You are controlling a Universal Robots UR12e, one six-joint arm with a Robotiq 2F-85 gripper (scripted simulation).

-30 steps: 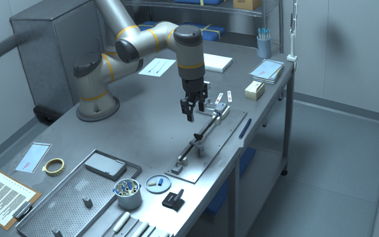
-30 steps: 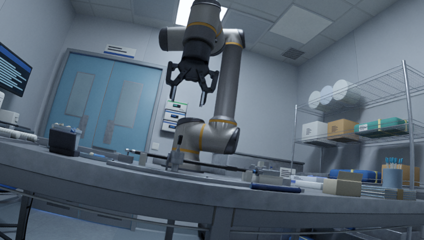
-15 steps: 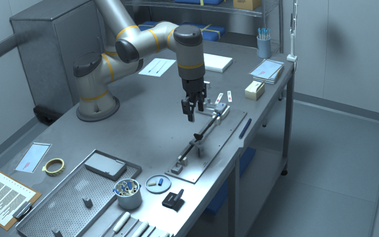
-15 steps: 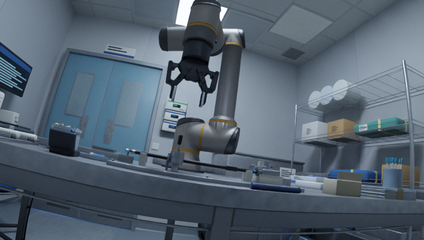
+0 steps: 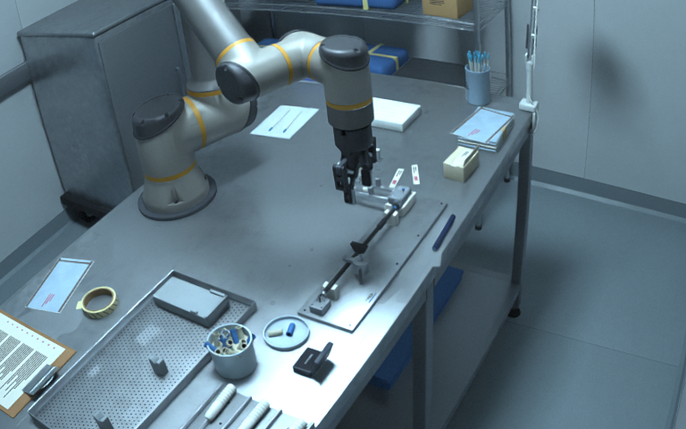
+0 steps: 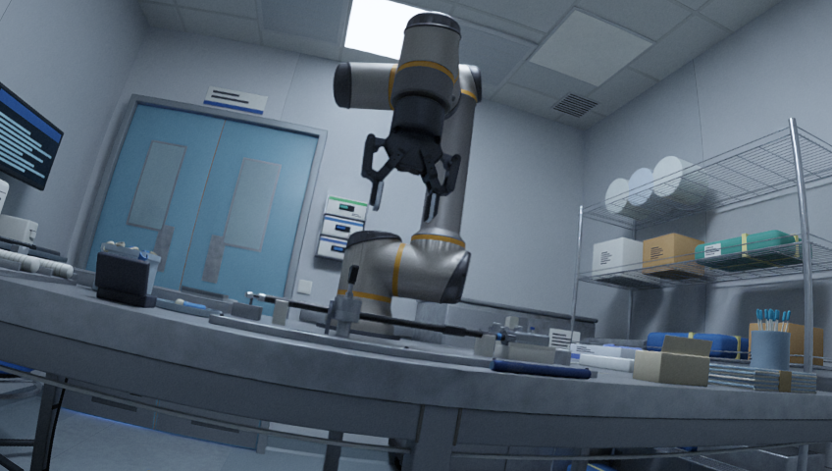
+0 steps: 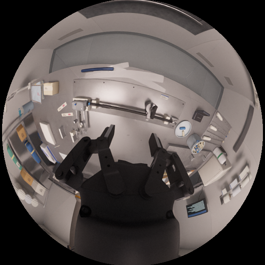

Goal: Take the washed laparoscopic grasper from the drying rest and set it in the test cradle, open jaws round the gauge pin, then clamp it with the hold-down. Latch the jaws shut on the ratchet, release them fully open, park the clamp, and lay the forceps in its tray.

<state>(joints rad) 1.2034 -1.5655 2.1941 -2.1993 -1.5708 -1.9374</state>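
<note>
The laparoscopic grasper (image 5: 365, 247) (image 6: 403, 320) (image 7: 118, 108) lies along the test cradle's grey base plate (image 5: 374, 263), its dark shaft running from the handle block (image 5: 399, 198) (image 7: 78, 105) at the far end to the jaw end near the gauge pin (image 5: 319, 305) at the near end. The hold-down clamp (image 5: 358, 253) (image 7: 150, 110) (image 6: 344, 303) sits over the shaft about midway. My gripper (image 5: 355, 181) (image 6: 403, 205) (image 7: 132, 138) hangs open and empty well above the table, on the arm's side of the handle end. The perforated tray (image 5: 131, 354) lies at the near left corner.
A wire shelf unit (image 6: 700, 233) stands behind the table's far end. A round dish (image 5: 286, 332), a cup of small parts (image 5: 231, 350) and a black block (image 5: 312, 361) sit near the plate's near end. A blue pen (image 5: 443, 231) lies by the table's edge.
</note>
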